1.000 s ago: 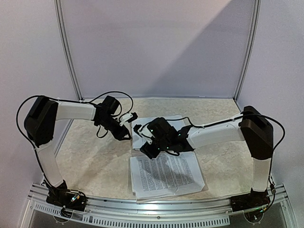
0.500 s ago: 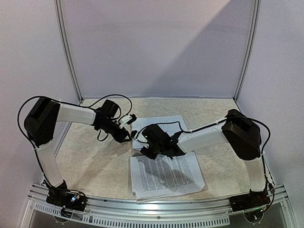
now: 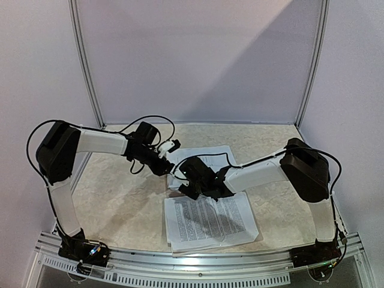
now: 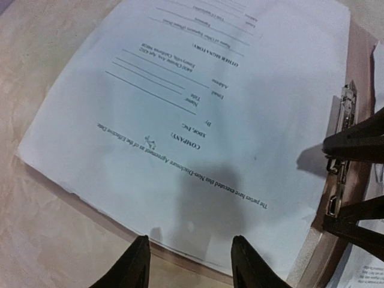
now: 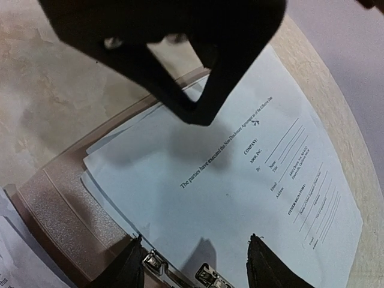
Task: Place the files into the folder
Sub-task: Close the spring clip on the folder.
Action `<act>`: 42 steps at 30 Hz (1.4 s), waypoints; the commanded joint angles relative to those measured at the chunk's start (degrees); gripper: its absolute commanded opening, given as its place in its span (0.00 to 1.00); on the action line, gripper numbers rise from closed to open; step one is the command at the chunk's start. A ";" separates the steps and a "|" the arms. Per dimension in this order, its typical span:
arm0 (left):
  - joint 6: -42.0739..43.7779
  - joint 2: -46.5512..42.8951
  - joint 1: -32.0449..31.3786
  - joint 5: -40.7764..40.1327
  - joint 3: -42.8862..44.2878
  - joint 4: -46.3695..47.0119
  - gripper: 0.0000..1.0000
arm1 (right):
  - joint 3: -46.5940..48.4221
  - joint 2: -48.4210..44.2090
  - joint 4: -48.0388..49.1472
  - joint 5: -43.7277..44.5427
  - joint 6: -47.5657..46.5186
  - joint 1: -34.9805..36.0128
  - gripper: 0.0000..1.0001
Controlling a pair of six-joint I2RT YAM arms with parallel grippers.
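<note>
We log the marbled worktop, bare stone left of the papers. The folder lies open at centre, its tan edge showing past the files on it. Left hand is released over the sheet's edge. Right hand is released, straddling the metal clip.

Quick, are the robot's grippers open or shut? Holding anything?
Left gripper: open, holding nothing, above the paper.
Right gripper: open, holding nothing, above the clip.
</note>
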 commanded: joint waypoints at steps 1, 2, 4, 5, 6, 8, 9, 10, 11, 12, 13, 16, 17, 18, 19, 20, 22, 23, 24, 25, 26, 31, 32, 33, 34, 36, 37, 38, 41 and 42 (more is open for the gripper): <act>0.49 3.81 -1.96 -2.17 1.03 0.36 0.48 | -0.90 -0.58 0.56 2.68 -0.18 -0.11 0.57; 0.63 4.11 -2.10 -2.43 1.00 0.21 0.48 | -0.93 -0.62 0.60 3.13 -0.08 -0.10 0.56; 0.96 4.52 -2.20 -2.99 0.66 0.01 0.48 | -1.14 -0.78 0.89 3.77 -0.06 -0.12 0.53; 1.06 4.60 -2.21 -3.23 0.48 -0.07 0.48 | -1.30 -0.92 1.07 3.83 -0.01 -0.12 0.52; 1.15 4.69 -2.21 -3.41 0.30 -0.13 0.48 | -1.43 -1.04 1.38 3.99 -0.04 -0.12 0.51; 1.33 4.79 -2.27 -3.38 0.33 -0.40 0.48 | -1.38 -0.98 1.50 4.61 -0.14 -0.10 0.51; 1.38 4.82 -2.30 -3.39 0.33 -0.46 0.48 | -1.30 -1.02 1.54 5.08 -0.01 -0.11 0.51; 1.38 4.88 -2.31 -3.31 0.38 -0.59 0.48 | -1.29 -1.13 1.48 5.62 0.09 -0.10 0.51; 1.40 5.05 -2.30 -3.26 0.46 -0.70 0.47 | -1.33 -1.28 1.37 5.97 0.40 -0.10 0.50; 1.47 5.21 -2.38 -3.24 0.57 -0.88 0.47 | -1.49 -1.69 1.32 6.20 0.65 -0.11 0.50; 1.49 5.30 -2.43 -3.30 0.74 -1.02 0.47 | -1.73 -1.99 1.46 6.51 0.93 -0.07 0.50; 1.65 5.40 -2.56 -3.06 0.86 -1.21 0.47 | -3.12 -3.59 2.28 7.32 2.05 -0.07 0.49; 1.72 5.40 -2.57 -2.81 0.86 -1.23 0.47 | -3.73 -4.24 2.69 7.36 2.25 -0.10 0.49; 1.89 5.33 -2.57 -2.46 0.86 -1.25 0.47 | -4.19 -4.69 3.10 7.44 2.55 -0.11 0.49; 2.10 5.29 -2.63 -2.03 0.94 -1.32 0.47 | -4.46 -5.34 3.16 7.50 2.85 -0.07 0.48; 2.35 5.26 -2.65 -1.60 1.07 -1.42 0.47 | -4.69 -5.63 3.23 7.57 3.05 -0.12 0.48; 2.71 5.08 -2.82 -1.30 1.48 -1.55 0.48 | -5.15 -6.26 3.24 8.11 3.48 -0.12 0.48; 2.81 4.96 -2.91 -1.18 1.80 -1.63 0.49 | -5.31 -6.41 3.34 8.29 3.75 -0.06 0.48; 3.06 4.90 -2.92 -0.93 2.33 -2.10 0.49 | -5.52 -6.57 3.40 8.33 3.80 -0.09 0.48; 3.29 4.87 -2.92 -0.69 2.88 -2.48 0.49 | -5.65 -6.76 3.42 8.53 3.78 -0.06 0.48; 3.41 4.88 -2.92 -0.44 3.33 -2.93 0.50 | -5.67 -6.75 3.44 9.15 3.81 -0.11 0.48; 3.92 4.64 -2.92 0.56 4.97 -5.02 0.50 | -5.68 -6.60 2.82 13.43 3.89 -0.08 0.46; 3.93 4.57 -2.92 0.86 5.19 -5.42 0.50 | -5.68 -6.72 2.38 14.12 4.05 -0.07 0.46; 3.94 4.51 -2.98 1.03 5.31 -5.67 0.50 | -5.68 -6.81 1.83 14.67 4.22 -0.20 0.45; 3.99 4.31 -3.00 0.91 5.34 -5.78 0.50 | -5.72 -6.99 1.25 15.36 4.44 -0.21 0.45; 4.16 3.97 -3.05 0.68 5.28 -5.86 0.50 | -6.31 -7.66 0.66 15.91 5.25 -0.19 0.45; 4.23 3.80 -3.09 0.46 5.26 -5.84 0.50 | -6.78 -8.08 0.70 15.97 5.72 -0.17 0.45; 4.33 3.64 -3.14 0.13 5.25 -5.95 0.50 | -7.30 -8.66 0.78 16.07 6.42 -0.21 0.44; 4.64 3.41 -3.33 -0.77 5.09 -5.96 0.50 | -7.93 -10.33 0.52 16.30 8.20 -0.14 0.43; 4.67 3.41 -3.42 -0.84 5.08 -6.04 0.50 | -8.04 -10.63 0.24 16.57 9.09 -0.15 0.42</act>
